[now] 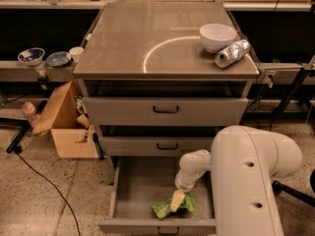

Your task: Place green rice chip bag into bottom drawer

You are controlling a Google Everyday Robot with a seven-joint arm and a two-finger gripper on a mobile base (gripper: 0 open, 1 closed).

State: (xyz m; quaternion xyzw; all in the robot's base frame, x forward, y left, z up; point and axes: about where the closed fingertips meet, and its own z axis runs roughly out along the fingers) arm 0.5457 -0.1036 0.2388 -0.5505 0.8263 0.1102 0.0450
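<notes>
Claw (177, 201) meets green rice chip bag (161, 210) lying in open bottom drawer (140, 186); whether it grips, cannot tell

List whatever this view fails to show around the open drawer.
1. The end effector is low in the bottom drawer, over the green bag. Whether it grips the bag cannot be told.
2. The green bag is partly covered by the end effector, and its print is too small to read.
3. The bottom drawer's right side is hidden behind the white arm.
4. The two upper drawers are shut, so their contents are unseen.
</notes>
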